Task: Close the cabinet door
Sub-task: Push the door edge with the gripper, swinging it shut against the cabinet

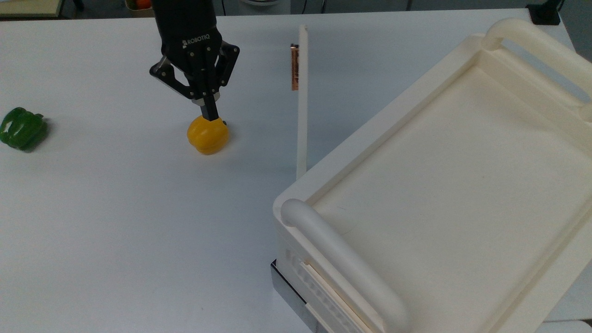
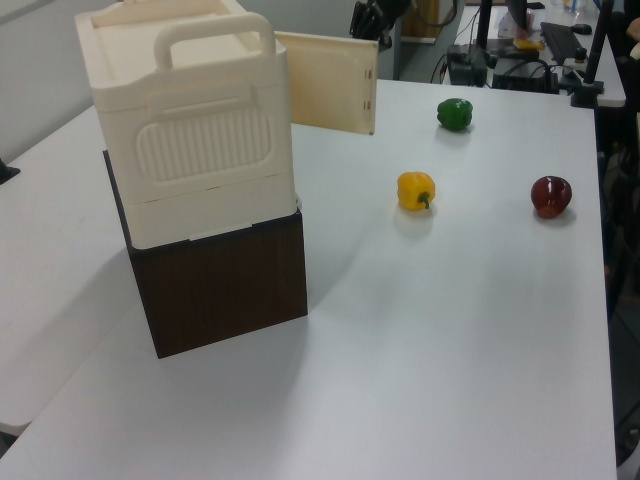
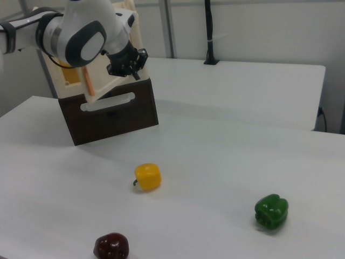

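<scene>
Cabinet door [image 1: 302, 115]: partly open, swung out from the cabinet [image 2: 190, 130], copper handle [image 1: 294, 67] near free end.
Gripper [image 1: 209, 111]: jaws closed, empty, above yellow pepper [image 1: 207, 135] on table [image 1: 115, 208].

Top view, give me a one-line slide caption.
Shut gripper above a yellow pepper, beside the half-open cabinet door; green pepper at the top view's left.

Lighting: bright, even, diffuse, cast from overhead | Shadows: soft, short ones thrown beside the yellow pepper [image 1: 207, 135] and the cabinet [image 2: 190, 150] | Glare: mild sheen noted on the white table [image 1: 115, 222] | Focus: slight softness overall.
</scene>
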You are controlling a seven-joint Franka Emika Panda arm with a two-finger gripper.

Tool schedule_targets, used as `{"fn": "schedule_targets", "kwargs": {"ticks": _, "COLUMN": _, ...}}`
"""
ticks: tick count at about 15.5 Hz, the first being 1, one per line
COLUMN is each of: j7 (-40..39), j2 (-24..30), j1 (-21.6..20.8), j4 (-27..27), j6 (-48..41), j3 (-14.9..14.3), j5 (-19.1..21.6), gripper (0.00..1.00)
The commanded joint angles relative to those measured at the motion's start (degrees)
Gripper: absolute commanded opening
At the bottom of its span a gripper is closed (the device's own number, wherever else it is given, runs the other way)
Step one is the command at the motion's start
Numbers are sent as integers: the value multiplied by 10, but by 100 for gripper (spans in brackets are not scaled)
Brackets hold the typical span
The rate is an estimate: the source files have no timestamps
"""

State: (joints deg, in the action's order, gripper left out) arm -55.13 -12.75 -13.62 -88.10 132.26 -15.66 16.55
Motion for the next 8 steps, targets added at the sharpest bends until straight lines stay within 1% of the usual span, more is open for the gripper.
{"fn": "schedule_targets", "kwargs": {"ticks": 1, "j7": 21, "j2": 18, "j1": -31, "j4": -27, "j6": 8, "j3": 1, "j5": 9, "gripper": 0}}
{"fn": "schedule_targets", "kwargs": {"ticks": 8, "j7": 70, "j2": 18, "j1": -90, "j4": -28, "j6": 11, "j3": 0, "j5": 4, "gripper": 0}}
